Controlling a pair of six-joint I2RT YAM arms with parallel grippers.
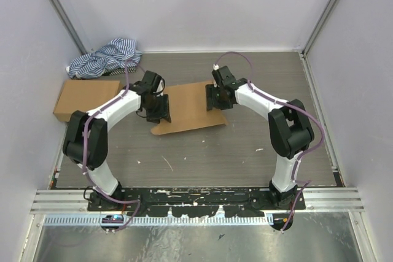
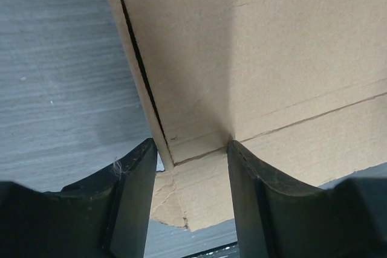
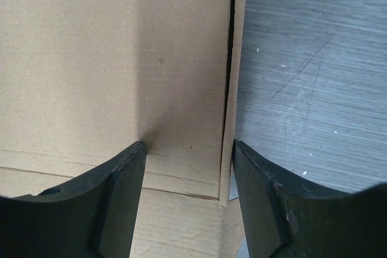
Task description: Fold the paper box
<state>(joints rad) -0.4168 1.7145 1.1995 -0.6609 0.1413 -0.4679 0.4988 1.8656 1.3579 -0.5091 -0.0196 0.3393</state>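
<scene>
The paper box (image 1: 190, 105) is a brown cardboard box mid-table, its side walls up and its lid panel down between them, with a flap reaching toward the near side. My left gripper (image 1: 161, 110) is at its left edge and my right gripper (image 1: 212, 97) is at its right edge. In the left wrist view the open left gripper (image 2: 188, 173) straddles the box's corner (image 2: 199, 179) and the narrow side strip (image 2: 136, 70). In the right wrist view the open right gripper (image 3: 187, 173) straddles the panel (image 3: 121, 58) and its narrow side strip (image 3: 233, 89). Neither pair of jaws is closed on the cardboard.
A ready-made brown cardboard box (image 1: 86, 99) stands at the left wall. A blue-white striped cloth (image 1: 104, 58) lies bunched behind it in the far left corner. Enclosure walls stand on three sides. Grey tabletop (image 1: 202, 157) lies between the paper box and the arm bases.
</scene>
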